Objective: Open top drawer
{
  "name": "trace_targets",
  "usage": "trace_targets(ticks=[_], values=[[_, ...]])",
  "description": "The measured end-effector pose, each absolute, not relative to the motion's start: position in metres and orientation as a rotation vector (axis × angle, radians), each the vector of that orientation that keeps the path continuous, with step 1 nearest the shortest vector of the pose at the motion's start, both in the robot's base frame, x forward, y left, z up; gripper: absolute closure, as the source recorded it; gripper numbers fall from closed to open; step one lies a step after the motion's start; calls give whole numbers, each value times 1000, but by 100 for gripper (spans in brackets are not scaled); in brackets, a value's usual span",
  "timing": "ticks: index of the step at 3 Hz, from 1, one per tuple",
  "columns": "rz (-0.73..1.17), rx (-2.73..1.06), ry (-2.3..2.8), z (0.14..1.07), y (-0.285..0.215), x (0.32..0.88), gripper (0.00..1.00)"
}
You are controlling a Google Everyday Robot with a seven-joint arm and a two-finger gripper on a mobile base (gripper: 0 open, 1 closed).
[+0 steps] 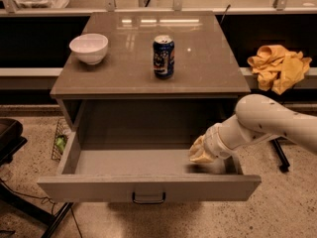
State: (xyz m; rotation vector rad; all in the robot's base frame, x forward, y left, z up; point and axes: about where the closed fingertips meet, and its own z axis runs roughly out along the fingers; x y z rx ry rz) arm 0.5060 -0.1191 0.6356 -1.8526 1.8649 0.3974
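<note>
— Where is the top drawer on your screen?
— I see the top drawer (99, 187) pulled well out of the cabinet (208, 78). Its grey front runs across the lower middle of the frame, with the small dark bar handle (148, 198) centred on it.
— And the gripper?
— The gripper (200, 151) sits inside the drawer at its right end, low and just behind the front panel. The white arm (267, 123) reaches in from the right edge of the frame, over the drawer's right wall. I cannot tell how the gripper is set.
— What else is around?
— On the cabinet top stand a white bowl (89, 48), upper left, and a blue drink can (163, 56) near the middle, upright and well apart. A crumpled yellow cloth (278, 67) lies on the ledge at the right, above the arm. A dark seat (7, 138) pokes in at the left edge, and something green (60, 143) sits in a wire basket beside the cabinet's left side
</note>
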Motion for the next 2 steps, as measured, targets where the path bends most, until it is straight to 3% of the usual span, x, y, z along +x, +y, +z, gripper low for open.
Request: trace_targets(ticks=[2], values=[[407,-1967,1968,711,-145,415,100]])
